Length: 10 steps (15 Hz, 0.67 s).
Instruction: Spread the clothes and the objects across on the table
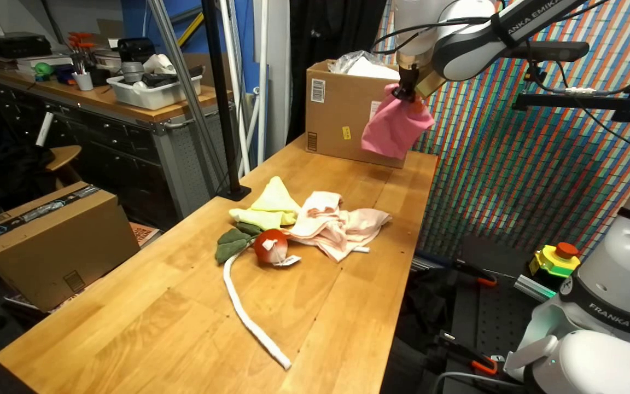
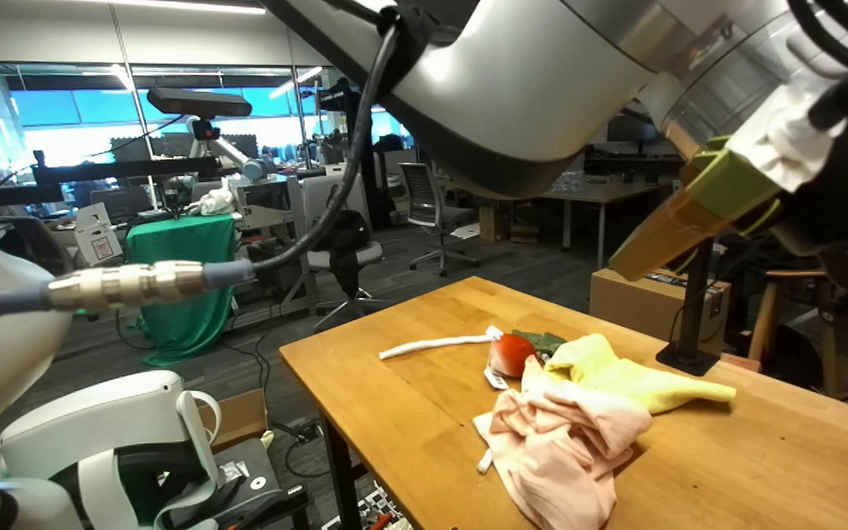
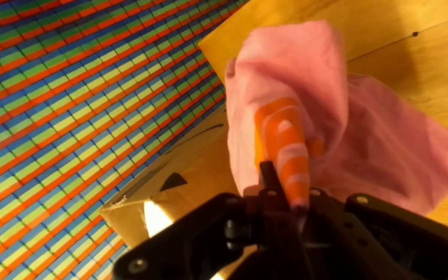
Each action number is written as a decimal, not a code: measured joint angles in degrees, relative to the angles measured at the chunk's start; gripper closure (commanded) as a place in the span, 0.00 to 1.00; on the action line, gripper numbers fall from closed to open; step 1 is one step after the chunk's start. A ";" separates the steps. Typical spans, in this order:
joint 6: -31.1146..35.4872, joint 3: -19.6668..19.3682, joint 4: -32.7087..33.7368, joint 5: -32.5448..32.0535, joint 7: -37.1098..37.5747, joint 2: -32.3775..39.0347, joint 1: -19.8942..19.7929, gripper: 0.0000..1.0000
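- The gripper is pressed together, pinching the upper part of the pink cloth.
- The pink cloth hangs below the gripper, in front of the table box in an exterior view; contact with it cannot be told.
- The beige cloth and the yellow cloth lie rumpled on the table, touching each other, well apart from the gripper.
- The red ball, with a white tag and green leaves, sits beside both.
- The cord curves away from the leaves; a white end shows at the beige cloth's edge, same piece or not unclear.
- Table box: clear plastic and something white at its open top.
- The white bin on the workbench: grey and dark items, jumbled. The cup there: orange-handled tools.
- The floor box: taped, contents hidden.
- Count: cloths 3 (1 gripped, 2 on the table), red ball 1.
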 measured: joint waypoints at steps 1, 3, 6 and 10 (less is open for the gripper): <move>0.00 -0.02 0.00 0.00 0.20 0.09 0.00 0.57; 0.00 -0.03 0.00 0.00 0.40 0.23 0.00 0.43; -0.02 -0.03 0.00 0.00 0.42 0.36 0.05 0.19; -0.16 0.09 0.00 0.10 0.38 0.57 0.38 0.00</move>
